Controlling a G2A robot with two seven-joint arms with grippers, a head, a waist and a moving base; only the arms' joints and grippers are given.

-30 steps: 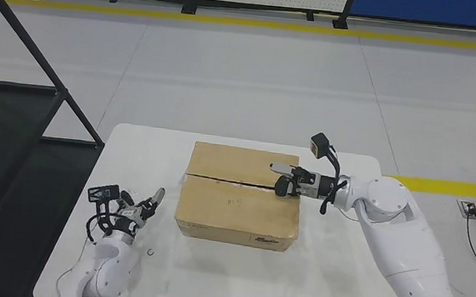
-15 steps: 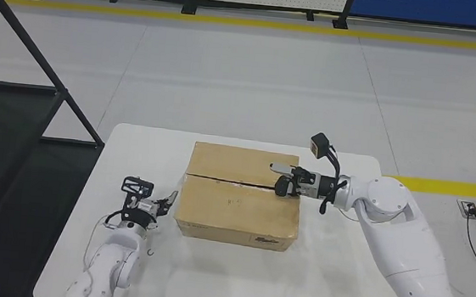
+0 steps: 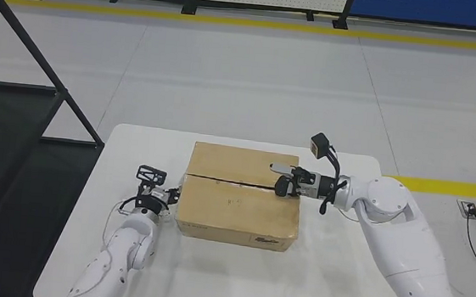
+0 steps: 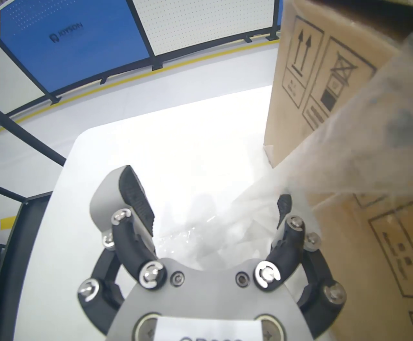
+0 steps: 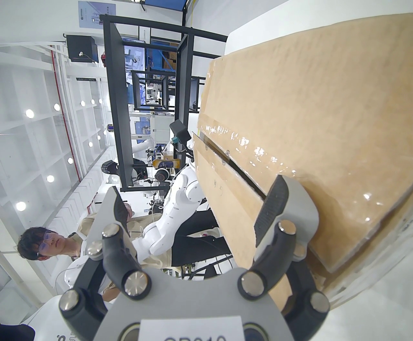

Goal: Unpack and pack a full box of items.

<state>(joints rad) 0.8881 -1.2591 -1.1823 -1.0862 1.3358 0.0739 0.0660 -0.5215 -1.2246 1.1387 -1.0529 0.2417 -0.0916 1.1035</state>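
A closed cardboard box [image 3: 238, 195] stands in the middle of the white table [image 3: 140, 153], with a seam across its top flaps. My right gripper [image 3: 281, 177] is open at the seam's right end. One of its fingers [image 5: 274, 206] rests on the box top [image 5: 306, 106] beside the seam and the other is in the air. My left gripper [image 3: 168, 196] is open, low against the box's left side [image 4: 309, 80]. A strip of clear tape [image 4: 342, 139] hangs from the box and crumples down between the left gripper's [image 4: 206, 189] fingers.
A black metal frame [image 3: 27, 122] stands off the table's left edge. There is bare table in front of the box and to its left. The far table edge lies just behind the box.
My left arm has swung from the table's front left toward the box and now sits against its left side. The right arm and the box have not moved.
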